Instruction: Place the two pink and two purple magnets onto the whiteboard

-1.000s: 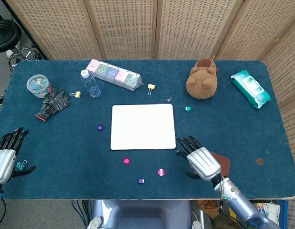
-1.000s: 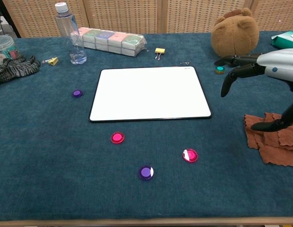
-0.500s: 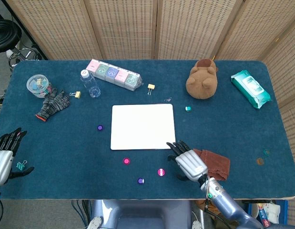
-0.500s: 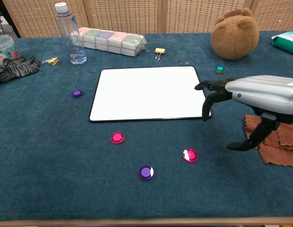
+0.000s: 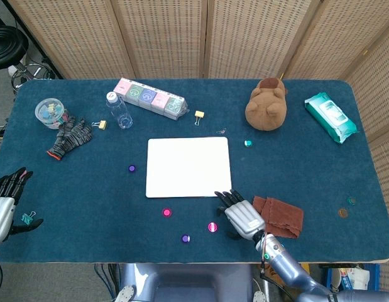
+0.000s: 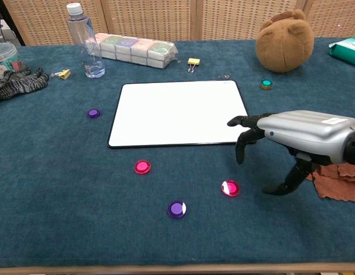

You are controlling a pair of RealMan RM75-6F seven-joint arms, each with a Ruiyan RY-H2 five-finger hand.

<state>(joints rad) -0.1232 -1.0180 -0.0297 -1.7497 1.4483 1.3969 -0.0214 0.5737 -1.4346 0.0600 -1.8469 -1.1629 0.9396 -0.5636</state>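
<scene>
The whiteboard (image 5: 188,167) (image 6: 177,113) lies flat mid-table with nothing on it. Two pink magnets lie in front of it: one (image 5: 167,212) (image 6: 142,167) to the left, one (image 5: 212,227) (image 6: 230,188) to the right. A purple magnet (image 5: 185,238) (image 6: 176,209) sits nearest the front edge, and another purple magnet (image 5: 132,168) (image 6: 93,113) lies left of the board. My right hand (image 5: 243,216) (image 6: 300,137) hovers open, fingers spread, just right of and above the right pink magnet. My left hand (image 5: 5,204) hovers open at the table's left edge, seen only in the head view.
A brown cloth (image 5: 279,216) (image 6: 336,175) lies right of my right hand. At the back stand a water bottle (image 5: 119,111), a pack of boxes (image 5: 150,97), a plush bear (image 5: 267,104) and a wipes pack (image 5: 331,117). Gloves (image 5: 70,137), a teal magnet (image 5: 247,143) and binder clips lie around.
My right hand has moved left from over the brown cloth to beside the right pink magnet, still spread. The left hand has barely shifted. No magnet has moved.
</scene>
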